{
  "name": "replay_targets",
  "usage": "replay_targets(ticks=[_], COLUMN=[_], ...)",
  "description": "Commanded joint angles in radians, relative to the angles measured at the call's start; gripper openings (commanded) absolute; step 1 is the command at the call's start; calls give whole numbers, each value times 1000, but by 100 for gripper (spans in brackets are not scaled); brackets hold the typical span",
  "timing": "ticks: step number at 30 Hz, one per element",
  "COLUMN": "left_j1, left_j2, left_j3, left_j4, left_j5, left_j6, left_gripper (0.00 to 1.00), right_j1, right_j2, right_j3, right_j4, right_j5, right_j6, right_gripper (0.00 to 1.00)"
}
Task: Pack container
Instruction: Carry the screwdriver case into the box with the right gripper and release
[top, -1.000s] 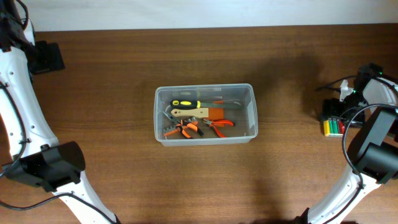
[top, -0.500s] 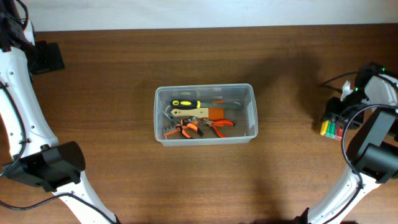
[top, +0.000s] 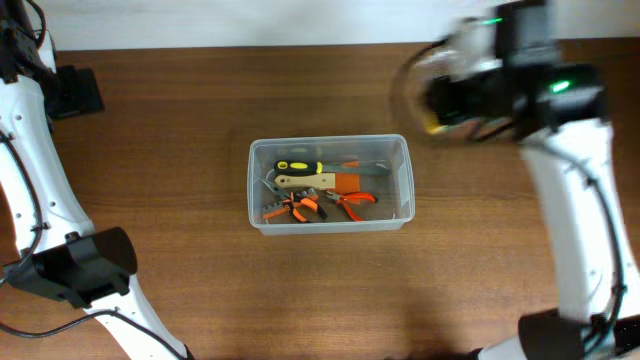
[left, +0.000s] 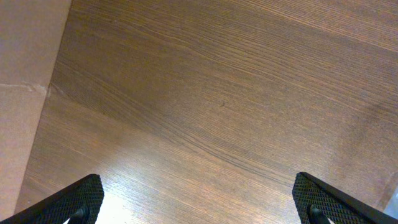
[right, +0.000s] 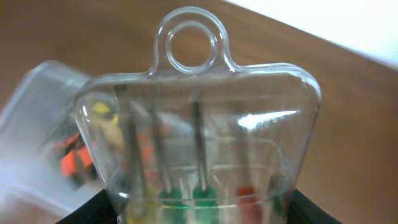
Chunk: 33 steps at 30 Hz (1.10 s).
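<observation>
The container (top: 329, 226), a clear plastic tub, sits mid-table and holds several tools with orange, yellow and wooden handles. My right gripper (top: 445, 100) is blurred with motion up right of the tub; it is shut on the small clear case of screwdrivers (right: 199, 137), which fills the right wrist view, hanging ring upward, green, red and yellow handles at the bottom. The tub shows blurred behind it at left (right: 43, 143). My left gripper (left: 199, 202) is open over bare wood, holding nothing.
The left arm's base and links (top: 70, 265) stand along the table's left side. The black shape at the far left is my left gripper, held above the table. The table's pale edge shows at the left of the left wrist view (left: 25, 93).
My right gripper has lifted the screwdriver case from the table's right edge and swung it left toward the tub. The left arm has not moved.
</observation>
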Motion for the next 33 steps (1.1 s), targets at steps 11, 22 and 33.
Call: replay_targets(ticks=[11, 22, 33], left_j1=[6, 6, 6], left_j2=[-3, -3, -3], left_j3=[3, 3, 3], left_j4=[-1, -1, -1], left_j5=[-1, -1, -1], left_j6=[-14, -14, -14], left_gripper=[99, 99, 99], right_j1=[282, 283, 292], right_j2=[294, 385, 236], right_j3=[-156, -121, 232], right_j4=[-7, -8, -81], right_j5=[119, 119, 118], right_j6=[-281, -157, 66], right_gripper=[54, 98, 99])
